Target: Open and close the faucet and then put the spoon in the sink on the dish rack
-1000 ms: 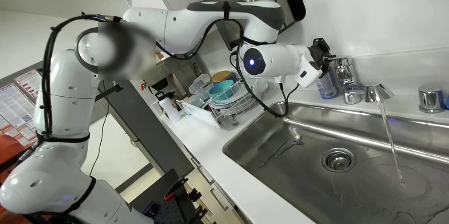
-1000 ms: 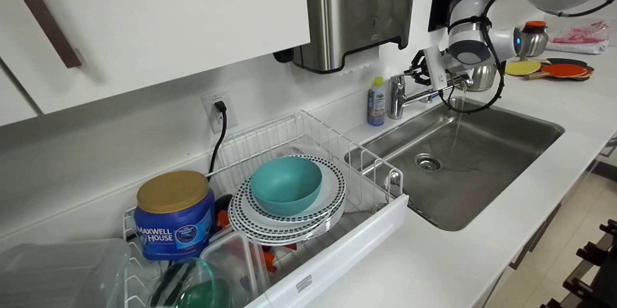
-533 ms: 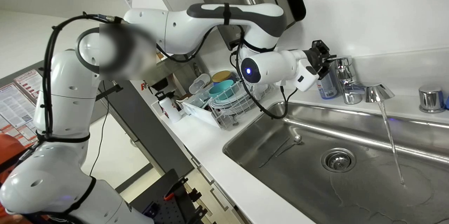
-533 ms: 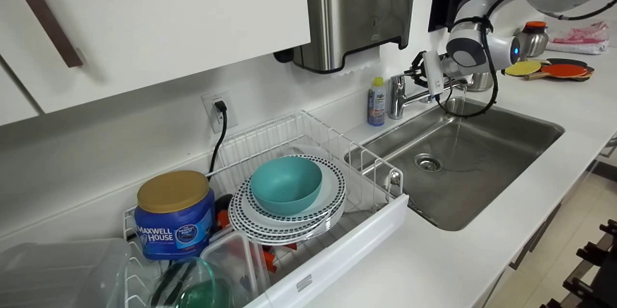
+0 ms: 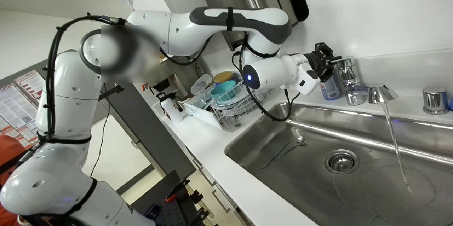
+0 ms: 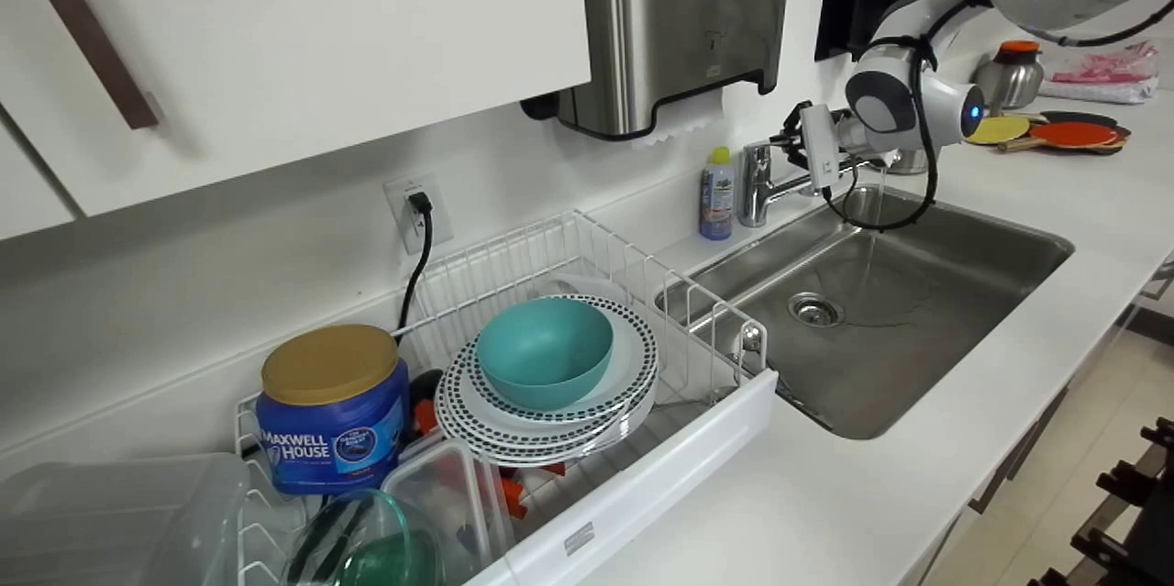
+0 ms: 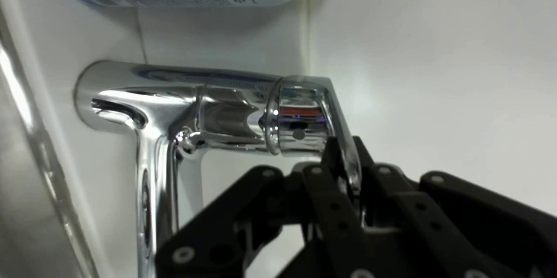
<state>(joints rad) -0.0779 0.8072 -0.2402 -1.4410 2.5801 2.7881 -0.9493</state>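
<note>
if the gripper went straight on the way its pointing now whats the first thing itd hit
Most likely the top of the faucet: the gripper is shut on its handle, and both exterior views show it aimed there. The gap in depth is hard to judge.

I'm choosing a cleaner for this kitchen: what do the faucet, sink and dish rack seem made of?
Faucet: probably chromed metal, polished, with mirror reflections.
Sink: likely stainless steel, satin, grey with blurred highlights.
Dish rack: apparently coated wire, thin white bars; its smooth front panel could be plastic or metal.
</note>
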